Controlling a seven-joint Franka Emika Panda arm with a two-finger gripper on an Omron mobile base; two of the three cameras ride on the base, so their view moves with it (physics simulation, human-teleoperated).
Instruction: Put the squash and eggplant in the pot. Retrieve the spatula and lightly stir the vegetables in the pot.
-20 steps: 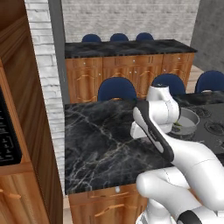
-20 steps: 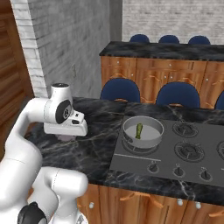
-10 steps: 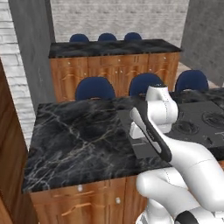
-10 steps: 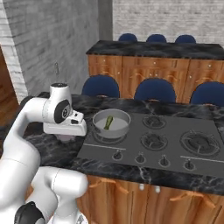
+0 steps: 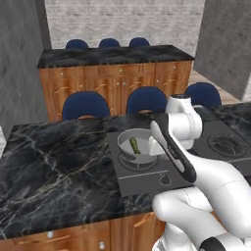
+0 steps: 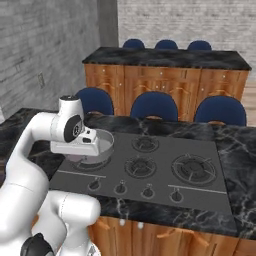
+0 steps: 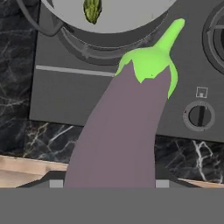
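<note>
The purple eggplant [image 7: 122,131] with its green stem cap rises from between my fingers in the hand view, and my gripper [image 6: 78,153] is shut on it. It hangs over the stove's front edge, just short of the grey pot [image 7: 131,37]. The thin green squash [image 7: 92,9] lies inside the pot [image 5: 126,135], where it shows again as the squash [image 5: 134,145]. My fingertips show on either side of the eggplant. My hand sits at the pot's [image 6: 106,145] near right side. The spatula is out of view.
The pot stands on the front left burner of a dark stove [image 6: 150,175] with a row of knobs [image 7: 199,116] along its front. Black marble counter [image 5: 54,166] spreads to the left. Blue chairs [image 6: 157,105] and a second counter [image 5: 115,56] stand behind.
The whole picture has shifted as the base drove along the counter, so the stove and pot now sit right in front of the arm. The eggplant stays in my gripper.
</note>
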